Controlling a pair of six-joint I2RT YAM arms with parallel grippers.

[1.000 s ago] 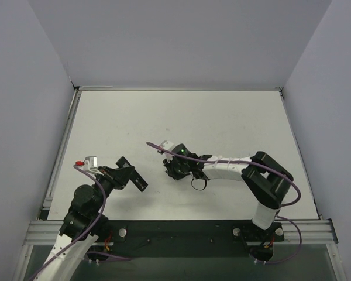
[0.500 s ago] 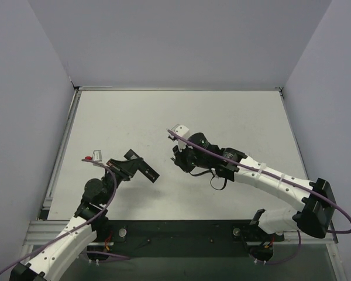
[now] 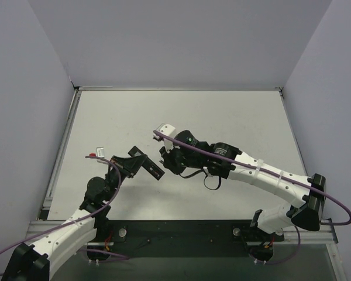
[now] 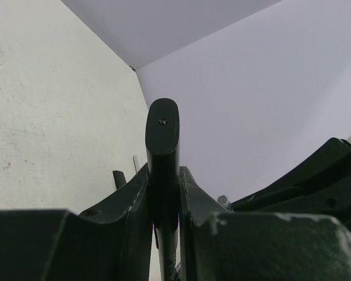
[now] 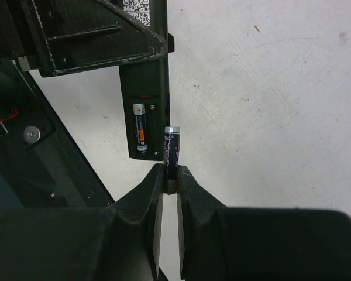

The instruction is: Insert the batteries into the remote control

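Note:
My left gripper [image 3: 138,164] is shut on a black remote [image 3: 152,171] and holds it above the table, its free end pointing right. In the left wrist view the remote [image 4: 162,140] stands between the fingers [image 4: 196,202]. In the right wrist view the remote [image 5: 145,88] shows an open battery bay with one battery [image 5: 140,127] seated in it. My right gripper [image 5: 170,175] is shut on a second dark battery [image 5: 172,149], held just right of the bay's empty slot. In the top view the right gripper [image 3: 168,162] sits close to the remote's end.
The white table [image 3: 222,117] is walled at the back and both sides. A dark base rail [image 3: 181,231] runs along the near edge. A black cable loop [image 3: 210,182] hangs under the right wrist.
My left gripper has carried the remote to the right, toward the middle. My right gripper has risen with the battery, up to the remote's end.

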